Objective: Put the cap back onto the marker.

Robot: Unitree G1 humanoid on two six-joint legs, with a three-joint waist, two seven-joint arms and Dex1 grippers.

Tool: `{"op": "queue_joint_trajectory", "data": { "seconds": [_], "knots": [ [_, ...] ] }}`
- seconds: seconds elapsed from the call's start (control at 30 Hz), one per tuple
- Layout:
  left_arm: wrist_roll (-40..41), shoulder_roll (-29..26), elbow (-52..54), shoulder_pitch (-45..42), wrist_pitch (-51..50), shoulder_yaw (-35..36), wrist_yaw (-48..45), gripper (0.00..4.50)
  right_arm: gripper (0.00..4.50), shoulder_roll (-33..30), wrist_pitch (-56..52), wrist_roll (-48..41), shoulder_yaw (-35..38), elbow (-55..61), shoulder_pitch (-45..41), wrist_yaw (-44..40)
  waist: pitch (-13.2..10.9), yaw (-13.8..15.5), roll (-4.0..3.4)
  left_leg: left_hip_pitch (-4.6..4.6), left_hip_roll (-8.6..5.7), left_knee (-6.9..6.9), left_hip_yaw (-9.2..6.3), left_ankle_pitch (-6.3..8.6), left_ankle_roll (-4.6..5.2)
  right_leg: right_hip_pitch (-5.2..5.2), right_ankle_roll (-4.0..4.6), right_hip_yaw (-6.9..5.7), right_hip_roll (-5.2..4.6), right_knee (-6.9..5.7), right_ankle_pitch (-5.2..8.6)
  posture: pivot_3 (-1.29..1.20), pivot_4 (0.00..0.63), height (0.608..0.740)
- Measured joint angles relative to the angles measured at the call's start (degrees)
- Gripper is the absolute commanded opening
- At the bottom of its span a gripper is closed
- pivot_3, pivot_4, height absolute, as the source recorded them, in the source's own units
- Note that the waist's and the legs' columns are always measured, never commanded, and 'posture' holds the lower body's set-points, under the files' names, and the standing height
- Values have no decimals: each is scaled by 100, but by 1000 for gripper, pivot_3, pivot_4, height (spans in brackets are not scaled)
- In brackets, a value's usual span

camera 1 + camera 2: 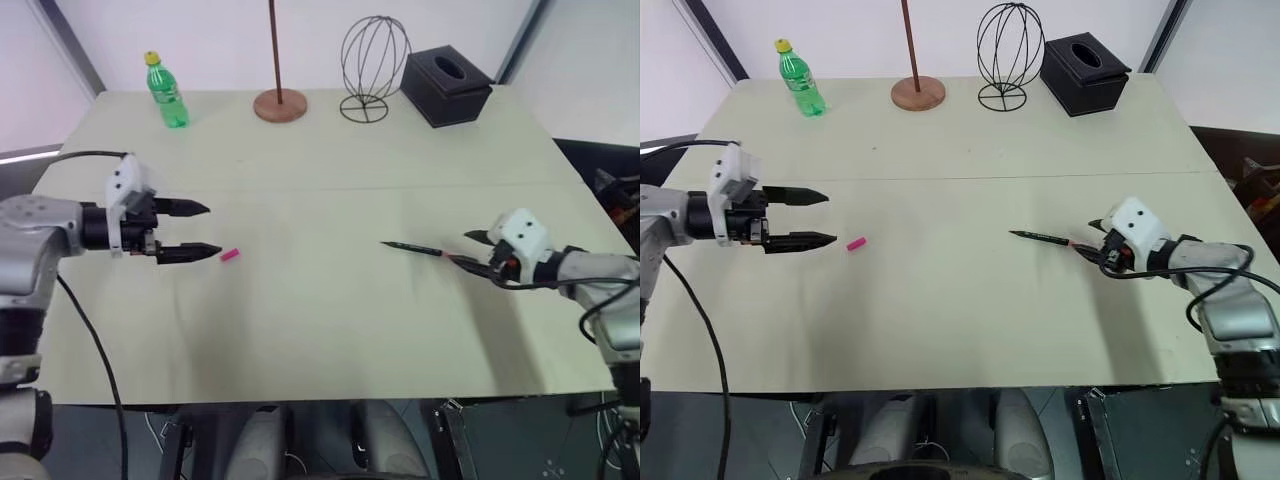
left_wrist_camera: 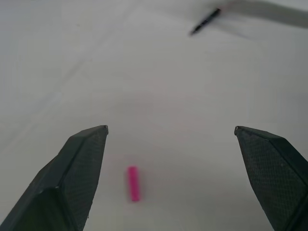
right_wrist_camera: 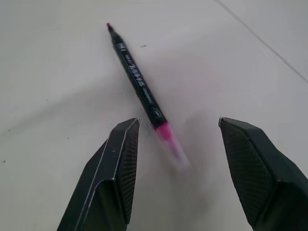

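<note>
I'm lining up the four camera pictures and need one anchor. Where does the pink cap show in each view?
Left eye view: the cap lies on the table, just past the left gripper.
Right eye view: the cap, same spot beside that gripper.
Left wrist view: the cap, between the open fingers.
Right wrist view: not in it.
Shared landmark: the marker.
</note>
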State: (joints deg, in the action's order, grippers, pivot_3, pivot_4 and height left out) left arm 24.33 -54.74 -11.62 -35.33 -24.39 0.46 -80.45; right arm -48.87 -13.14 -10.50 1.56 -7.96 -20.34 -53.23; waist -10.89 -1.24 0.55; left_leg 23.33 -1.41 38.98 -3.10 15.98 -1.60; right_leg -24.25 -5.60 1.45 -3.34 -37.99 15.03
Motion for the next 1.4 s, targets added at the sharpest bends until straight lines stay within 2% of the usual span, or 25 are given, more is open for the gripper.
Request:
{"op": "queue_joint_trajectory", "data": {
  "seconds": [0.17,0.47,0.93,1.4],
  "knots": [
    [-69,137,-175,-478,130,-193,-354,4431,2736,272,489,119,-383,-926,-747,-525,0,14,-1,2,0,1,-3,1,1,0,0,1,-4,2,0,0,150,740],
    [-105,326,149,-223,78,-235,-366,4431,2736,518,1221,368,-751,-2511,-1470,-1349,-1,6,-2,2,0,1,-6,1,1,-4,0,2,-4,0,0,0,150,740],
    [15,327,578,108,-121,-78,31,4431,2736,1162,1723,773,-968,-3624,-2332,-1588,-1,4,-2,1,-1,2,-6,0,0,-5,0,3,-7,-4,0,0,150,740],
    [270,341,1133,456,-387,108,467,4431,2736,1112,1335,824,-964,-3957,-2555,-2135,-1,9,-3,1,-2,2,-7,0,0,-5,0,3,-8,-3,0,0,150,740]
  ]
}}
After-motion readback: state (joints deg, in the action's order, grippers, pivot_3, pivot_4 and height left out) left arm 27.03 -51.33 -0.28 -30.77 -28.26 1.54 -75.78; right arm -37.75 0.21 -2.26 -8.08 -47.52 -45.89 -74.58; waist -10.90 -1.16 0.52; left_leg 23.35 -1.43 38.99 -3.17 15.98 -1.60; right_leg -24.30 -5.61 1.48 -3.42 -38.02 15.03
